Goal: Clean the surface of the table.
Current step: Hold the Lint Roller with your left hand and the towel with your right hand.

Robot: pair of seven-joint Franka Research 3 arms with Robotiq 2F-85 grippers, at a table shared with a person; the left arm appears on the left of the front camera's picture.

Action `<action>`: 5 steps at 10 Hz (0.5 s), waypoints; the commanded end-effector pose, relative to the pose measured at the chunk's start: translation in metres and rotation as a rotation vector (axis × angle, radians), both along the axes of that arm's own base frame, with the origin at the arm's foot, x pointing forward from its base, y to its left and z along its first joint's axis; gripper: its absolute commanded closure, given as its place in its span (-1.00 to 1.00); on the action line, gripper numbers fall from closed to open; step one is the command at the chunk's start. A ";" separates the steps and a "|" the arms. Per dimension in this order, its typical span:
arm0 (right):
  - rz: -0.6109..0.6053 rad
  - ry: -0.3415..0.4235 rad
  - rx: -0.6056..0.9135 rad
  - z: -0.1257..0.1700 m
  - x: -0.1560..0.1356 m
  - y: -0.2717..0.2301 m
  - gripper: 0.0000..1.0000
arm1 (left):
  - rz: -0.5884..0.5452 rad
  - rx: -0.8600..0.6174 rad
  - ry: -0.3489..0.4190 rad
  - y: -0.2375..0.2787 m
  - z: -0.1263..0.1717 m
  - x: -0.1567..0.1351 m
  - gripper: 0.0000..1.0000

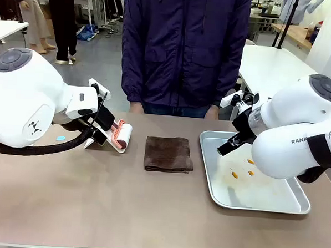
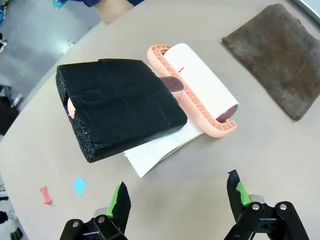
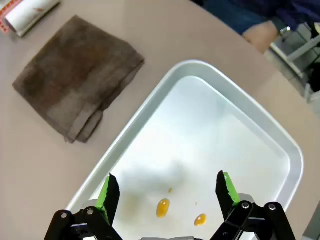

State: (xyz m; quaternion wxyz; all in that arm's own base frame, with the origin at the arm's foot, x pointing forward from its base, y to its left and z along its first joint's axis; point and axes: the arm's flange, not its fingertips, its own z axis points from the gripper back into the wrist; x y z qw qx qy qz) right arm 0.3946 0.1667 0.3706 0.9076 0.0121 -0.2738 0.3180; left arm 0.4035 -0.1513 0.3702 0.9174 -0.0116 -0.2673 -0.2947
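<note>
The beige-brown table (image 1: 122, 205) holds a folded brown cloth (image 1: 168, 153) at its middle. Left of the cloth lies a lint roller (image 1: 121, 136) with a white roll (image 2: 200, 82), a pink frame and a black foam handle (image 2: 122, 107), resting on a white sheet. My left gripper (image 1: 105, 127) hovers open just short of the handle (image 2: 177, 200), with nothing between its fingers. Above the tray's left part, my right gripper (image 1: 231, 139) also stands open and empty (image 3: 167, 192).
A silver metal tray (image 1: 294, 206) at the right carries small orange spots (image 3: 163, 207). A red scrap (image 2: 46, 195) and a blue scrap (image 2: 79, 186) lie on the table near the left gripper. A person in a dark jacket (image 1: 183, 47) stands at the far edge.
</note>
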 end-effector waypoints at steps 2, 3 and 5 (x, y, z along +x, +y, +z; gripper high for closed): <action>0.000 0.000 0.000 0.000 0.000 0.000 -1.00 | 0.000 0.000 0.000 0.000 0.000 0.000 -1.00; 0.000 0.000 0.000 0.000 0.000 0.000 -1.00 | 0.000 0.000 0.000 0.000 0.000 0.000 -1.00; 0.000 0.000 0.000 0.000 0.000 0.000 -1.00 | 0.000 0.000 0.000 0.000 0.000 0.000 -1.00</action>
